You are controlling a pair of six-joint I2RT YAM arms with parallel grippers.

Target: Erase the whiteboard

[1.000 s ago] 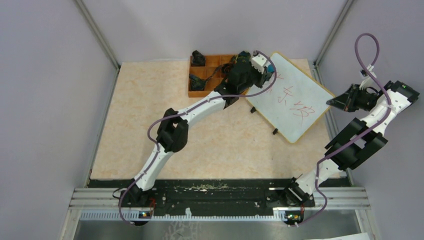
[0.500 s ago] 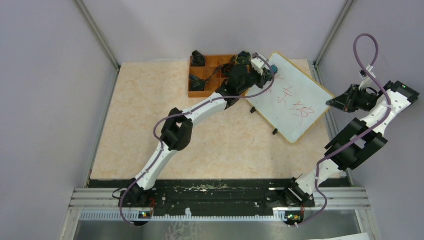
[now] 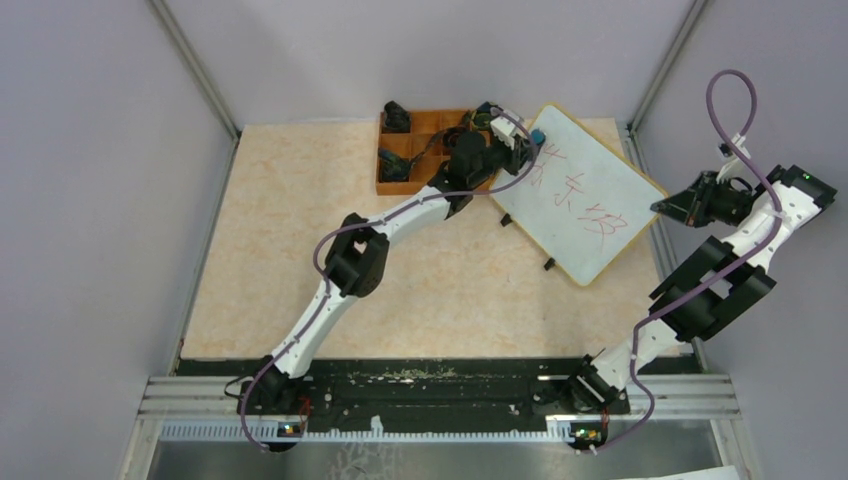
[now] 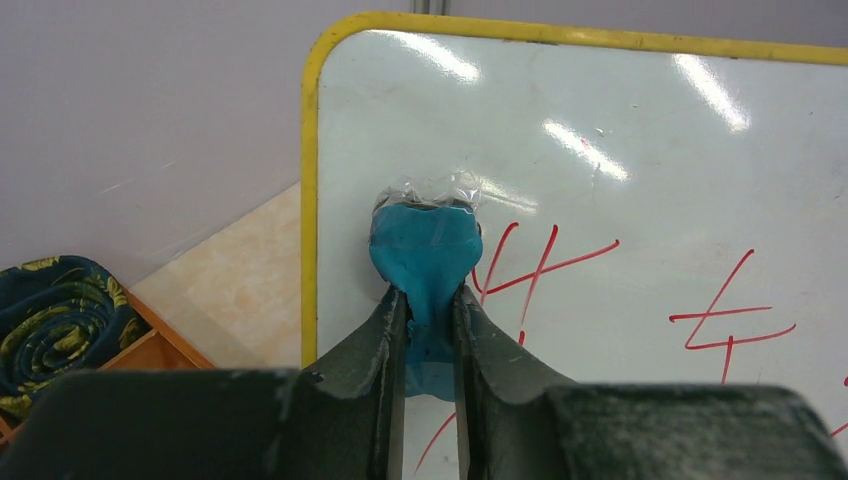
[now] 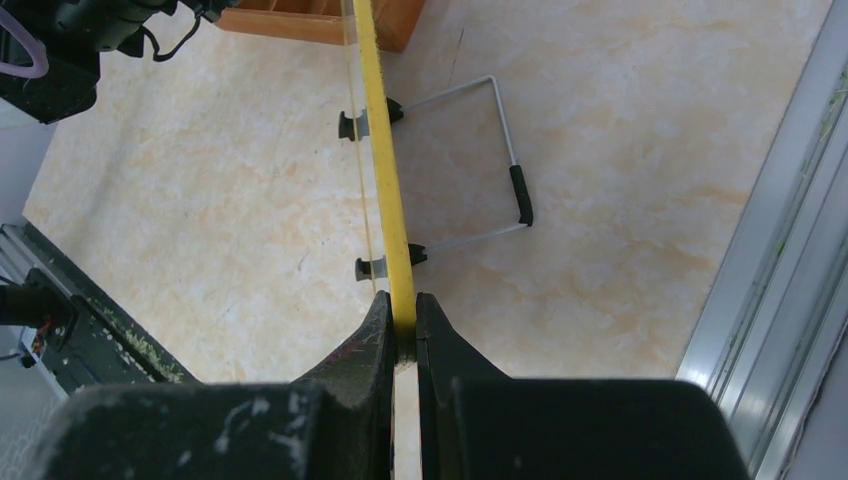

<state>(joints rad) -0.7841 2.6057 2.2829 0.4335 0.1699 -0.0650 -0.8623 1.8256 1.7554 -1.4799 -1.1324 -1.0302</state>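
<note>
L pincer (image 4: 428,298) pinches a teal wad (image 4: 425,245), lower part hidden, at whiteboard (image 3: 590,200) corner by red marks (image 4: 540,265); R pincer (image 5: 402,310) clamps its yellow frame (image 5: 385,150), seen edge-on.

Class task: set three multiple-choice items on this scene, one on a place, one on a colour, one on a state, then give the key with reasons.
1. Where does the right gripper hold the whiteboard? A on its yellow frame; B at its centre; C nowhere.
2. The marks are: A blue; B red; C green.
3. The left gripper is: A open; B shut on the teal eraser; C out of view.
Key: 1A, its jaws pinch the frame; 2B, the strokes read red; 3B, it clamps the eraser.
</note>
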